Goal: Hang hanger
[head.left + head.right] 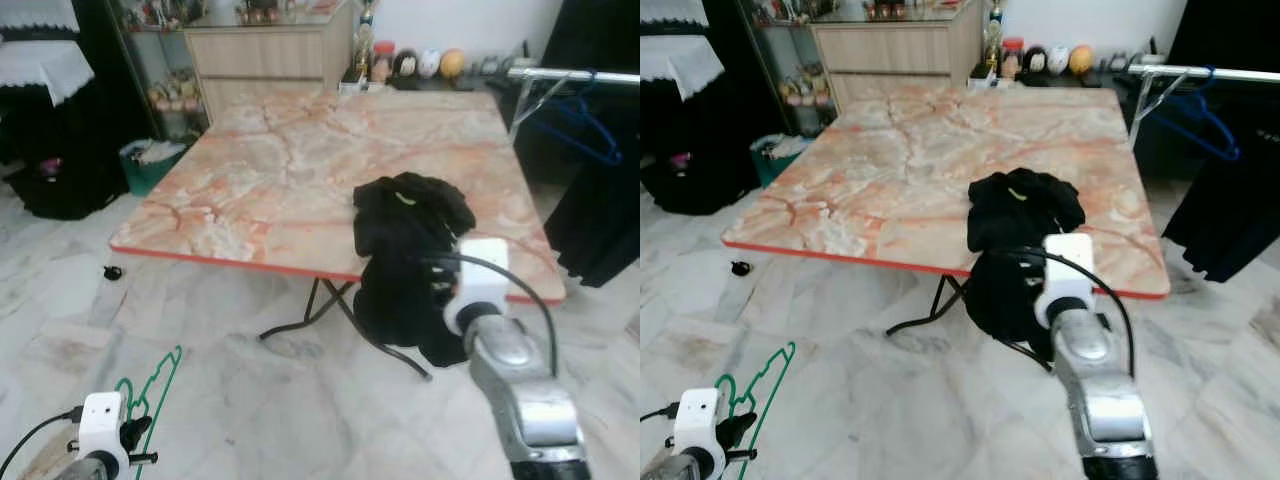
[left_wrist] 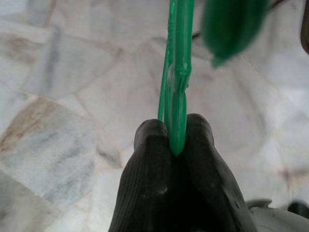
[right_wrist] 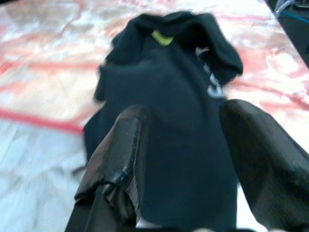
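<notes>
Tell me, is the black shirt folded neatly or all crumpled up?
Crumpled. The black shirt lies bunched on the marble table, partly drooping over its near edge, with the open right gripper reaching toward it.

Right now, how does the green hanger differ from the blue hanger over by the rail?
The green hanger is low over the floor, pinched in the shut left gripper; the blue hanger hangs on the metal rail to the right. The green one looks thin and wiry, the blue one thicker. Neither carries a garment; the black shirt drapes off the table, in front of the open right gripper.
</notes>
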Robot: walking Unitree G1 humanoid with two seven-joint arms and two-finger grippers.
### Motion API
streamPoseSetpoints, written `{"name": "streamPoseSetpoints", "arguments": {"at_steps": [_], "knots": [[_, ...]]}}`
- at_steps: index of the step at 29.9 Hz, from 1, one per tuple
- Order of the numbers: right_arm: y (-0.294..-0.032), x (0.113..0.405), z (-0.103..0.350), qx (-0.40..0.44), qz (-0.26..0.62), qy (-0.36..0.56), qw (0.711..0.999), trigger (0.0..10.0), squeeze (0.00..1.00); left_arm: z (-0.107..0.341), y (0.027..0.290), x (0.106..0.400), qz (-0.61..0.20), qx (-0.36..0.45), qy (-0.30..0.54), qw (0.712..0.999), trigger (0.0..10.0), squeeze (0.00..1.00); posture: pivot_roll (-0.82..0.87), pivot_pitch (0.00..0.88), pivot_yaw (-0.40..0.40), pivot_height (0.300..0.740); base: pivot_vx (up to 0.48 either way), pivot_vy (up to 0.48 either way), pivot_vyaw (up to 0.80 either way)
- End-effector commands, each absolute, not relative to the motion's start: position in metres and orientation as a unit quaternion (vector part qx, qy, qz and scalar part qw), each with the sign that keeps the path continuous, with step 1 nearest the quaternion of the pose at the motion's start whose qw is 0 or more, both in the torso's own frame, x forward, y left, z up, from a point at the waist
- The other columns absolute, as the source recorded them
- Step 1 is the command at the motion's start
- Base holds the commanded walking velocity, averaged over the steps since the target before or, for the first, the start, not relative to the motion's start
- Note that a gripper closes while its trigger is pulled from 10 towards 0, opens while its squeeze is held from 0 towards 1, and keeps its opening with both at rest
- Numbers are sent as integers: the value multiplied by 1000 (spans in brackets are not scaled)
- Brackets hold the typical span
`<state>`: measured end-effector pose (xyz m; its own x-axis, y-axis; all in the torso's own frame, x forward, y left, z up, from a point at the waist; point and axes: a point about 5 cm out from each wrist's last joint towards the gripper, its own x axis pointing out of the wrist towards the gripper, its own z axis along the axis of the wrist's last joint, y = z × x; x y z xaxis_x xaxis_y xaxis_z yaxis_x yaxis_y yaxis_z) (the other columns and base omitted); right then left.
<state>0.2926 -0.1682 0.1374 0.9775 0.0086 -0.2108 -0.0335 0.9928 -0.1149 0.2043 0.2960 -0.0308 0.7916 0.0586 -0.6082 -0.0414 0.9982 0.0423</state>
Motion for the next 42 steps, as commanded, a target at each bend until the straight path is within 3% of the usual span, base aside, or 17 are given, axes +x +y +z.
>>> {"name": "streamPoseSetpoints", "arguments": {"at_steps": [1, 10, 11, 13, 18, 20, 21, 25, 30, 31, 32, 34, 39, 42], "knots": [[-160, 296, 141, -66, 44, 98, 992, 10000, 0, -27, 298, 207, 9, 32, 317, 948, 10000, 0, 86, 0, 32, 740, -274, 0, 0], [-159, 294, 133, -142, 203, 125, 961, 10000, 0, -18, 292, 216, -45, 89, 282, 954, 10000, 0, 97, 0, 25, 740, -60, 0, 0], [-161, 294, 134, -163, 235, 126, 950, 10000, 0, 32, 283, 252, -117, 148, 175, 966, 10000, 0, 99, 0, 22, 740, 0, 0, 0], [-162, 294, 135, -182, 250, 126, 943, 10000, 0, 71, 267, 266, -163, 174, 112, 965, 10000, 0, 99, 0, 22, 740, 0, 0, 0], [-163, 293, 135, -220, 314, 136, 914, 10000, 0, 106, 223, 285, -288, 205, 69, 933, 10000, 0, 92, 0, 21, 740, 0, 0, 0], [-163, 292, 135, -225, 333, 136, 906, 10000, 0, 112, 217, 288, -312, 271, 66, 908, 10000, 0, 82, 0, 25, 740, 0, 0, 0], [-164, 292, 137, -232, 348, 133, 899, 10000, 0, 122, 217, 288, -316, 360, 62, 876, 10000, 0, 78, 0, 23, 740, 0, 0, 0], [-162, 288, 143, -246, 405, 111, 874, 10000, 0, 139, 195, 281, -376, 312, 66, 870, 10000, 0, 101, 0, 20, 740, 0, 0, 0], [-155, 278, 147, -254, 494, 108, 825, 10000, 0, 138, 161, 262, -469, 290, 93, 829, 10000, 0, 86, 0, 22, 740, 0, 0, 0], [-152, 270, 146, -249, 537, 113, 798, 10000, 0, 138, 142, 253, -522, 269, 97, 804, 10000, 0, 95, 0, 21, 740, 0, 0, 0], [-152, 270, 146, -249, 537, 113, 798, 10000, 0, 138, 142, 253, -522, 269, 97, 804, 10000, 0, 95, 0, 21, 740, 0, 0, 0], [-150, 261, 143, -247, 583, 125, 764, 10000, 0, 139, 120, 243, -567, 247, 91, 780, 10000, 0, 90, 0, 25, 740, 0, 0, 0], [-144, 252, 140, -229, 632, 129, 729, 10000, 0, 135, 102, 232, -604, 234, 109, 754, 10000, 0, 84, 0, 30, 740, 0, 0, 0], [-142, 252, 136, -225, 635, 129, 728, 10000, 0, 136, 100, 230, -610, 230, 117, 749, 10000, 0, 89, 0, 29, 740, 0, 0, 0]]}}
